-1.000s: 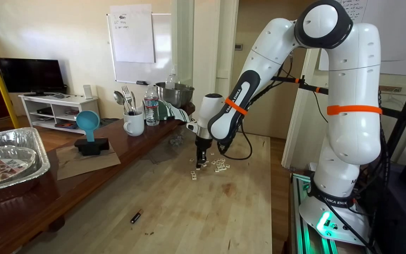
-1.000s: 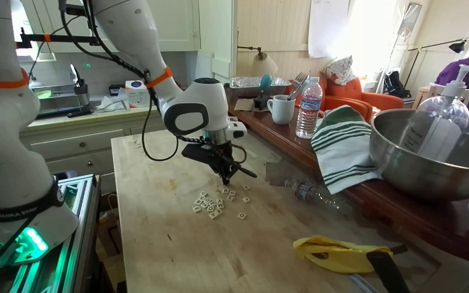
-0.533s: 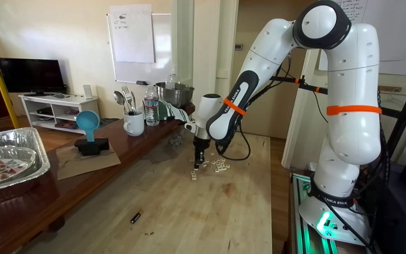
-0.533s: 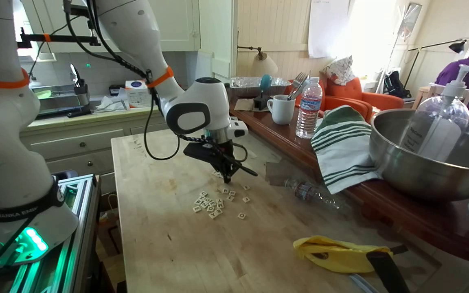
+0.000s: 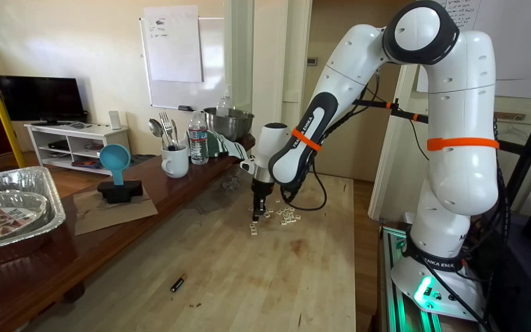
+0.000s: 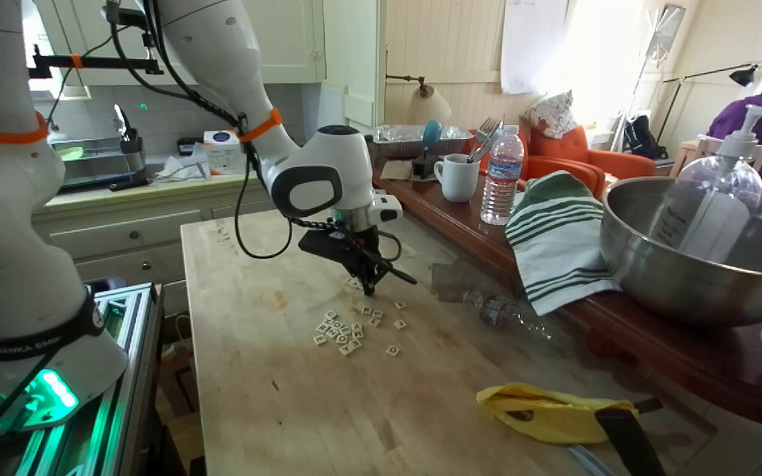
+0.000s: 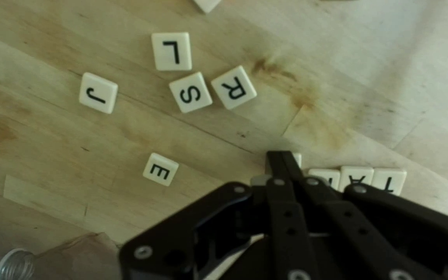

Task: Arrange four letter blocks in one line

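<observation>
Letter blocks [image 7: 357,172] beside downward-pointing fingers [image 7: 281,169].

At the far left in an exterior view, a white TV stand [image 5: 81,140] bears a flat-screen television [image 5: 42,97] before a cream wall [image 5: 95,37] hung with a whiteboard [image 5: 180,95], and wooden floor [image 5: 76,179] shows below. In an exterior view, pale kitchen cabinets [image 6: 282,46] and drawers [image 6: 133,235] stand far left, while farther right come a wall lamp [image 6: 428,104], a board-panelled wall [image 6: 444,46] and an orange armchair [image 6: 571,147] below white glare [image 6: 589,59]. Nearer, a pale wooden table [image 6: 301,410] runs alongside a dark, glossy wooden counter [image 5: 53,258].
</observation>
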